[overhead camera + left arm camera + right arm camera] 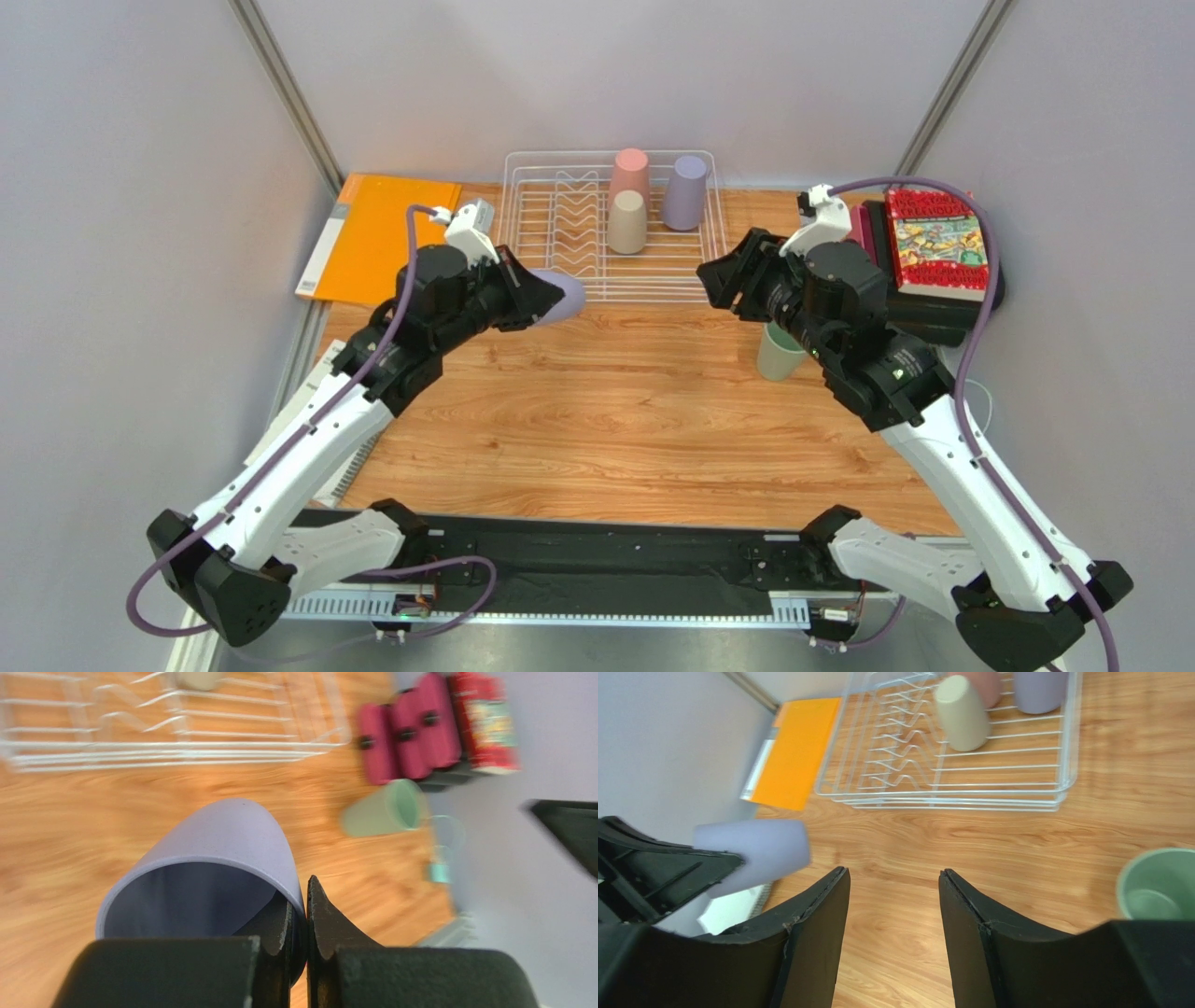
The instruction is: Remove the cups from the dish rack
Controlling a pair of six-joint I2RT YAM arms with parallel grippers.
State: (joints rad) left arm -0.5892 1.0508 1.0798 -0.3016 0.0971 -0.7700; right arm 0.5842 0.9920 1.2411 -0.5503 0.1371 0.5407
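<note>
The held lavender cup (568,297) (217,847) (763,850) hangs in the air over the table (631,420), just in front of the near left edge of the dish rack (561,210) (990,791). It lies on its side, with its long axis roughly level, its closed base pointing right and its mouth turned back toward the left arm. The left gripper (540,301) (307,889) is clamped on the cup's rim wall, with one finger inside the mouth and the other outside.

Three cups stand mouth down in the right part of the rack: the pink cup (630,172) farthest back, the beige cup (627,221) (962,714) just in front of it, and the second lavender cup (685,192) to their right. The left part of the rack holds only its divider prongs.

The sage green cup (779,350) (1158,885) stands upright, mouth up, on the table right of centre, partly hidden under the right arm in the top view. The right gripper (723,280) (892,882) hovers near the rack's near right corner with its jaws apart and nothing between them.

An orange folder (379,231) lies left of the rack, and a red patterned box (937,241) sits at the far right.
</note>
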